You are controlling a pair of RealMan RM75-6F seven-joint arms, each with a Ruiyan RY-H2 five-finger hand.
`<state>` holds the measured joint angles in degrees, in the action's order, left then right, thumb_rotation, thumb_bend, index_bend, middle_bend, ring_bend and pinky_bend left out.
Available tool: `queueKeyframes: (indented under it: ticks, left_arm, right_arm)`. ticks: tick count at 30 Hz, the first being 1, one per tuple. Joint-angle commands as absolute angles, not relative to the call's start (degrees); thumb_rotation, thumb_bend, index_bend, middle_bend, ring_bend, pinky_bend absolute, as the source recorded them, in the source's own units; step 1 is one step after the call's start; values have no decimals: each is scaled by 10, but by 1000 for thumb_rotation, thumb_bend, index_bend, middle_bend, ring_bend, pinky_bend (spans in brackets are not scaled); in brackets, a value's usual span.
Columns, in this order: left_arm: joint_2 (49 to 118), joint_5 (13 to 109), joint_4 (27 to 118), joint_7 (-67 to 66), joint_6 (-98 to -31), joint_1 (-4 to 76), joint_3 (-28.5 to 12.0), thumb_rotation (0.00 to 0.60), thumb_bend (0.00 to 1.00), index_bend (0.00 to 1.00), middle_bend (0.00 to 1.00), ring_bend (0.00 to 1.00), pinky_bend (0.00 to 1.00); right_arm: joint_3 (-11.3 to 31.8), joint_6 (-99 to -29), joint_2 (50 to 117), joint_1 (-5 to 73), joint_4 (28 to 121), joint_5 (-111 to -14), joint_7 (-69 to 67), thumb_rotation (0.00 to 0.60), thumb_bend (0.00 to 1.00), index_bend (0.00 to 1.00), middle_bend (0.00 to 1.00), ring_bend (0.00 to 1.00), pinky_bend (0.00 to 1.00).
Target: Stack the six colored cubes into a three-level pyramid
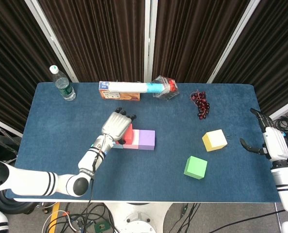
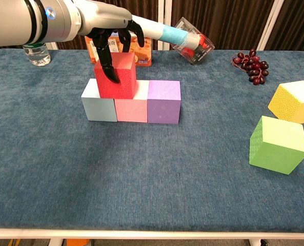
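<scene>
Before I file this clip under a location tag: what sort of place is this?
Probably a robot lab or test bay, not a home. A table under blue cloth stands before dark curtains, cables lie on the floor beneath it, and foam cubes sit out as props.

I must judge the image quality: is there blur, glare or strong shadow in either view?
Head view: sharp and evenly lit, table without glare, curtains dark. Chest view: also sharp, with only soft shadows beside the green cube and under the left hand on the red cube; no blur.
</scene>
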<state>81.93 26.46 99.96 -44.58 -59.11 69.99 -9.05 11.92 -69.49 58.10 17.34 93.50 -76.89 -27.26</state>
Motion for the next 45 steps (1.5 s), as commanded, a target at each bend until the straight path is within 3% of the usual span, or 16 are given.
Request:
queueKeyframes:
  ticks: [1, 17, 23, 30, 38, 45]
  left_arm:
    - [819, 263, 1002, -446, -592, 699, -90, 600, 1, 176, 339, 207, 116]
    - [797, 282, 1048, -427, -610, 683, -92, 600, 1, 127, 110, 64, 90]
    - [734, 384, 1109, -332, -642, 615, -96, 600, 1, 125, 105, 46, 68]
    - [675, 479, 1097, -236, -713, 511, -72, 600, 0, 131, 106, 46, 66]
    - [644, 524, 1063, -162, -740, 424, -46, 600, 0, 139, 119, 47, 66]
    - [639, 554, 1061, -128, -728, 384, -37, 600, 0, 141, 119, 46, 66]
  right_arm:
    - [120, -696, 581, 173, 934, -770, -274, 600, 259, 0, 79, 0, 0]
    - [119, -695, 582, 174, 930, -772, -278, 600, 266, 0, 72, 0, 0]
    - [100, -652, 576, 185, 933, -773, -250, 600, 267, 0, 69, 0, 0]
    - [78, -573, 585, 223, 917, -770, -175, 600, 271, 0, 80, 0, 0]
    - [76, -533, 625, 263, 876, -734, -44, 600, 42, 0, 83, 0, 0]
    - [74, -495, 667, 295, 832, -688, 41, 600, 26, 0, 82, 0, 0]
